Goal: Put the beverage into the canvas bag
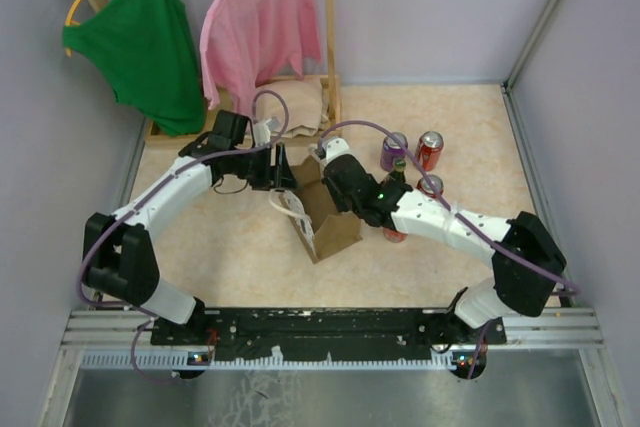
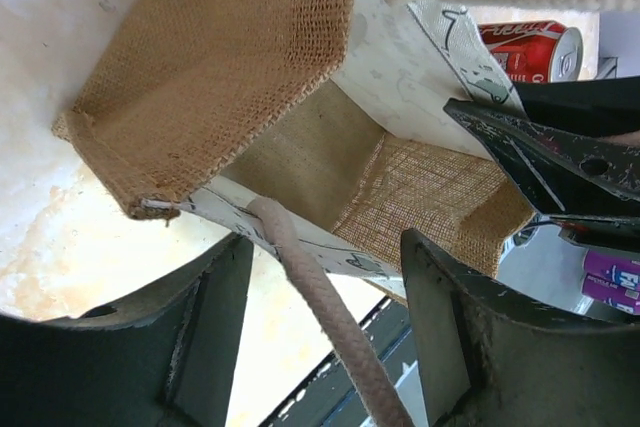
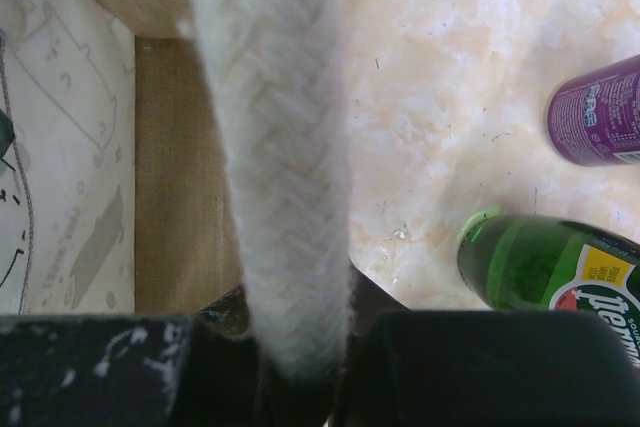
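While right gripper pinches tan-brown rectangular canvas bag's white cord handle w/ left gripper spread at bag's mouth, hard tug cd topple bag.

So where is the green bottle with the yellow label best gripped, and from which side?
Probably from above, gripping the upper part of the green bottle. It stands upright, with the purple can just behind it and a red can to its right, so sideways approaches look crowded.
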{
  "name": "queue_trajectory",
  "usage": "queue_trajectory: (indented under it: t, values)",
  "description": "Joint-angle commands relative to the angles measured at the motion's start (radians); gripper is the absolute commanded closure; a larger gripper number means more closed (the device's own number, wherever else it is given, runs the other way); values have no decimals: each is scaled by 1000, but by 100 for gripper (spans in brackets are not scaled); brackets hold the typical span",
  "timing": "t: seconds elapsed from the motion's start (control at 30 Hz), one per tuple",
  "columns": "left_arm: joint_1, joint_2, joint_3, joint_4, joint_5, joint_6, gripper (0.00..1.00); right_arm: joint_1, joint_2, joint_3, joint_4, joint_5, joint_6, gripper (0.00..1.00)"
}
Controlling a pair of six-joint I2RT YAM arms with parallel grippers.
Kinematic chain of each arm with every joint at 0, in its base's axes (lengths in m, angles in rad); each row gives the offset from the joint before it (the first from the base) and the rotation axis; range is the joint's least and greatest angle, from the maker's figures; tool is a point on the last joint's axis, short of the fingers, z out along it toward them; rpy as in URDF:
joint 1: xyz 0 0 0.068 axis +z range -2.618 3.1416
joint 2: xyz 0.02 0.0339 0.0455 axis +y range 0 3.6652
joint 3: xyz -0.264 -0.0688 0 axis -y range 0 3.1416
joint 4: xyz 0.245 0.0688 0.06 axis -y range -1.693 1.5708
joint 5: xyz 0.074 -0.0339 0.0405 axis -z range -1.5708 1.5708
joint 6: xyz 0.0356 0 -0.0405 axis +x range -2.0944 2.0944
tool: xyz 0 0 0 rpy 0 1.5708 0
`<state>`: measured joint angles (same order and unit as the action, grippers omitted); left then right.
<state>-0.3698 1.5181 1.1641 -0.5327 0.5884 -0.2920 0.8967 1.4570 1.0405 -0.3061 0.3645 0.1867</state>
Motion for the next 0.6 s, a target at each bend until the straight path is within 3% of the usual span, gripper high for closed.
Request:
queue_trajectory:
  t: [0.0,0.1,0.27,0.43,0.57]
  values:
    - [-25,-8,-25,-24,20,13,35,8,17,17,21,-7,9,86]
    - [-35,-1,-42,-25,14,28,45,8,19,15,22,-7,12,88]
    - [-36,13,-23,-52,10,74,69,7,13,8,11,-2,21,100]
    - [-37,53,59,-120,-20,164,94,8,0,4,-22,10,38,100]
    - [-37,85,124,-195,-25,246,100,8,-20,-4,-62,29,63,100]
